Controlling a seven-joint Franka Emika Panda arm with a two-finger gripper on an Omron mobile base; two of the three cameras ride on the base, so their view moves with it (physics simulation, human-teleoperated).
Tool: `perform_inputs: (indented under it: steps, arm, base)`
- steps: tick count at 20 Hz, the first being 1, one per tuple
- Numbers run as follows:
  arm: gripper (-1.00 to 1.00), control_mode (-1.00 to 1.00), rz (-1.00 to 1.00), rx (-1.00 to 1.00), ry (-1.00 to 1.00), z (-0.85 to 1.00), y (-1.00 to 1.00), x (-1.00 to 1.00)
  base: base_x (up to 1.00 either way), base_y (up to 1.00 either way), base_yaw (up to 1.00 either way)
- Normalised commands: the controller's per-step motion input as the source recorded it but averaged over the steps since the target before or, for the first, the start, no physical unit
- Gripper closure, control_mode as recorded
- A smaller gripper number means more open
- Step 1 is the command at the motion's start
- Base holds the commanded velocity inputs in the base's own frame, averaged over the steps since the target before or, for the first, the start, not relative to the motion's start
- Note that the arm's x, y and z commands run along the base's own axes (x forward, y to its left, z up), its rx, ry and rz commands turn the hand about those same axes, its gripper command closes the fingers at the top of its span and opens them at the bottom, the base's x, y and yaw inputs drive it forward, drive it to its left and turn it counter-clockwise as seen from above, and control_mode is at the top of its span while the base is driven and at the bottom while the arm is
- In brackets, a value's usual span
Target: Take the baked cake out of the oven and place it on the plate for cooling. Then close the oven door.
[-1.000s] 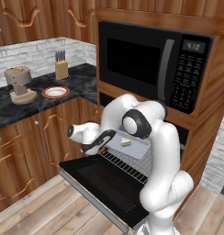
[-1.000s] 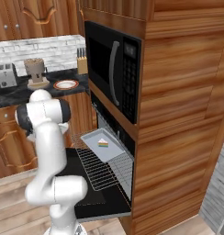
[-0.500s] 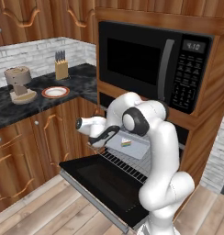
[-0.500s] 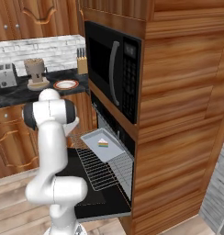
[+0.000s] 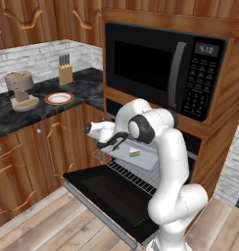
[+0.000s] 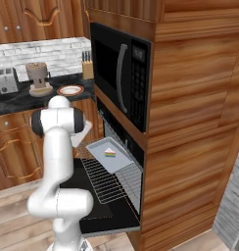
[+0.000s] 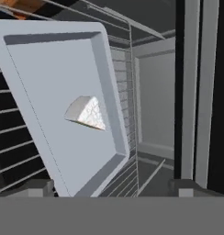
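Note:
The baked cake is a small wedge lying on a grey tray on the pulled-out wire rack of the oven. The oven door hangs fully down. My gripper hovers open just left of the tray's near edge, a short way from the cake and holding nothing. In the hand view the cake sits mid-tray, ahead and left of my gripper, whose fingertips stand wide apart. The plate, white with a red-orange rim, rests on the dark counter to the left.
A black microwave sits directly above the oven. On the counter stand a knife block and a brown grinder; a toaster shows further left. Wooden cabinets line the wall below and above.
My hand has shifted right and slightly up, closer to the tray's edge. The jaws have stayed wide. Cake, tray and door have not moved.

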Motion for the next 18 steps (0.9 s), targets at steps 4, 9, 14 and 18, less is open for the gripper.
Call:
perform_inputs:
  steps: [4, 9, 14, 18]
  arm:
    - [-1.0, -1.0, 0.11, -0.07, 0.29, -0.01, -0.22, 0.07]
    - [-1.0, -1.0, 0.11, -0.04, 0.28, -0.16, -0.25, 0.01]
    - [-1.0, -1.0, 0.08, 0.0, 0.24, -0.32, -0.28, 0.01]
    - [-1.0, -1.0, 0.06, 0.01, 0.23, -0.39, -0.18, 0.29]
  base:
    - [0.0, 0.0, 0.0]
    - [0.0, 0.0, 0.0]
    - [0.0, 0.0, 0.0]
    - [0.0, 0.0, 0.0]
